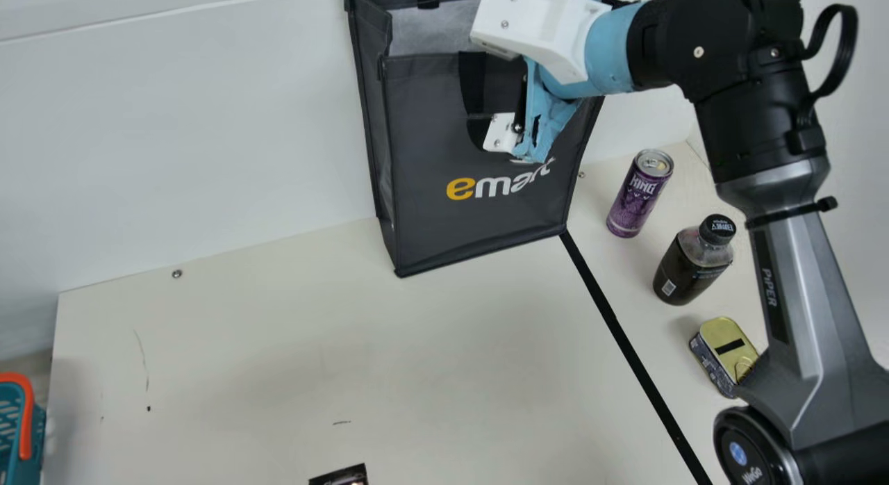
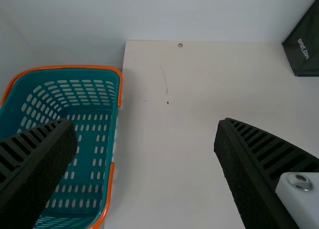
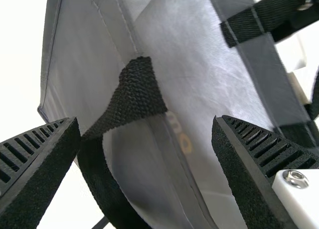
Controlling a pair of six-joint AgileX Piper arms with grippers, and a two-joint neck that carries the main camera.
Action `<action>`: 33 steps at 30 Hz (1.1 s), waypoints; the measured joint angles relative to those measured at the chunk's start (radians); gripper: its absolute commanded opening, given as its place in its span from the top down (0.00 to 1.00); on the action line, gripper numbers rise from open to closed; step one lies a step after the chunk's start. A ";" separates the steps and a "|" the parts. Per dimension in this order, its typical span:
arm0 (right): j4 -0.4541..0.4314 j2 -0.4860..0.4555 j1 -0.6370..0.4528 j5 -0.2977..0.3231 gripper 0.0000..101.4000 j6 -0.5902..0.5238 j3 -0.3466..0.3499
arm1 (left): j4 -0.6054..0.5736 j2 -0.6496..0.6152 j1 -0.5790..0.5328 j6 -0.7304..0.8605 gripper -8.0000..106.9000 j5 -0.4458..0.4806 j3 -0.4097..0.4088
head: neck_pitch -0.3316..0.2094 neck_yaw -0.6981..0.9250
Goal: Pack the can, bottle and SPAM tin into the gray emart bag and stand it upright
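Clearly, the bag (image 1: 430, 228) is standing upright at the back edge; the can (image 1: 635, 200), bottle (image 1: 684, 269) and tin (image 1: 726, 349), all needing packing, are sitting toward the worktop's (image 1: 278, 346) right edge. My right end effector (image 3: 147, 121) is gaping empty beside the bag, my left end effector (image 2: 146, 123) likewise.

The right arm (image 1: 757, 124) rises from the main view's lower right, then bends, its blue-wrapped wrist (image 1: 611, 51) extending leftward. The right pincer (image 1: 510, 132) is open, black ribbed fingers apart; the left pincer (image 2: 147, 127) is likewise spread wide.
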 measured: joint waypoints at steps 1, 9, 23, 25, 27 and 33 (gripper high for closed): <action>0.002 0.005 0.000 0.000 0.06 -0.002 0.000 | 0.000 0.000 0.000 0.000 0.15 0.000 0.000 | 0.000 0.000; 0.014 0.043 -0.004 0.001 0.52 -0.021 0.001 | 0.000 0.000 0.000 0.000 0.15 0.000 0.000 | 0.000 -0.002; 0.027 0.068 -0.007 0.000 1.00 -0.035 0.002 | 0.000 0.000 0.000 0.000 0.15 0.000 0.000 | 0.000 -0.002; 0.027 0.065 -0.003 0.000 1.00 -0.035 0.002 | 0.000 0.000 0.000 0.000 0.15 0.000 0.000 | 0.000 0.000; 0.027 0.059 0.000 0.002 1.00 -0.035 0.003 | 0.000 0.000 0.000 0.000 0.15 0.000 0.000 | 0.000 0.000; 0.018 0.034 0.014 0.004 1.00 -0.022 0.011 | 0.000 0.000 0.000 0.000 0.15 0.000 0.000 | 0.000 0.000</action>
